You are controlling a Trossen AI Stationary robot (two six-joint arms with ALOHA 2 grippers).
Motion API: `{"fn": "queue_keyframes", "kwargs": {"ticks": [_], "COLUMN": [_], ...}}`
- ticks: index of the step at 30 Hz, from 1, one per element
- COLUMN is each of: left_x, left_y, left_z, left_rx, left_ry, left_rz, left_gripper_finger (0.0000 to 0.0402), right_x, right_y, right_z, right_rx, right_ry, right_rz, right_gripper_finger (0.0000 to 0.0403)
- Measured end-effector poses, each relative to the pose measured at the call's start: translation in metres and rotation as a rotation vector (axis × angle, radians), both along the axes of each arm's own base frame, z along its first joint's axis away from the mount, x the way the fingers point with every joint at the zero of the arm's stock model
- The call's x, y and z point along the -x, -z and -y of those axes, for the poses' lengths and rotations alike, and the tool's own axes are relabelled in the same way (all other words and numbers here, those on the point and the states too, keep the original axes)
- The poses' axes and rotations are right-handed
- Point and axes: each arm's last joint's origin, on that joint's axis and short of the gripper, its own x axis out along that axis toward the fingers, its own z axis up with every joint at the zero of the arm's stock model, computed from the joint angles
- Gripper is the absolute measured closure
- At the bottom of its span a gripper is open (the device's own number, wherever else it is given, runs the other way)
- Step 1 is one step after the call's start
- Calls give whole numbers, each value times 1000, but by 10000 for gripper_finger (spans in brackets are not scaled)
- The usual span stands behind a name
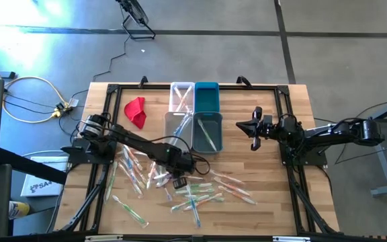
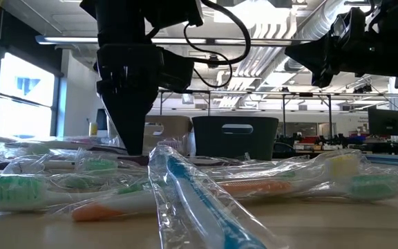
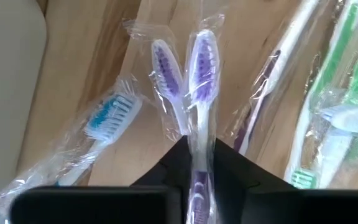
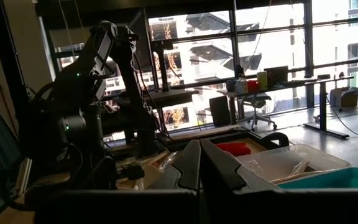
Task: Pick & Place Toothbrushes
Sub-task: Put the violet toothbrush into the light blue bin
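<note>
Left gripper (image 3: pixel 199 163) around purple toothbrush (image 3: pixel 202 68)

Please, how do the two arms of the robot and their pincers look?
Both arms are dark, almost black, built of slim jointed segments. The left pincer has two flat, black, wedge-shaped fingers. The right pincer has the same dark tapered fingers. A black cable loops beside the left arm's wrist. No markings are visible.

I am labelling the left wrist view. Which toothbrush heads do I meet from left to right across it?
Blue-bristled head → smaller purple-bristled head → larger purple-bristled head, its handle between the left gripper's fingers → green-bristled head.
</note>
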Motion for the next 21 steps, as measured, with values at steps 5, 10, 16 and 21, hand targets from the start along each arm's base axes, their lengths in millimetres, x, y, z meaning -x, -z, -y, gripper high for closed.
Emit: {"fn": "queue_keyframes", "kwargs": {"ticks": [5,10,16,21], "left_x": [3,7,15,26], "left_y": [-12,-28,-53,-80], "left_z": [-1,-3,-6,-10], "left_rx": [6,-3,-27,-76], "left_ry": [1,-6,6,3], "left_rz": [31,82,164,259], "left_gripper_finger": [390,382,380,386], "right_x": [0,0,0,0], "right_y": [0,0,0,0], "right_z": [0,0,0,0], "right_rx": [0,0,0,0], "right_ry": [0,0,0,0], "right_rz": [0,0,0,0], "right_gripper_finger": [401,401,401,401]}}
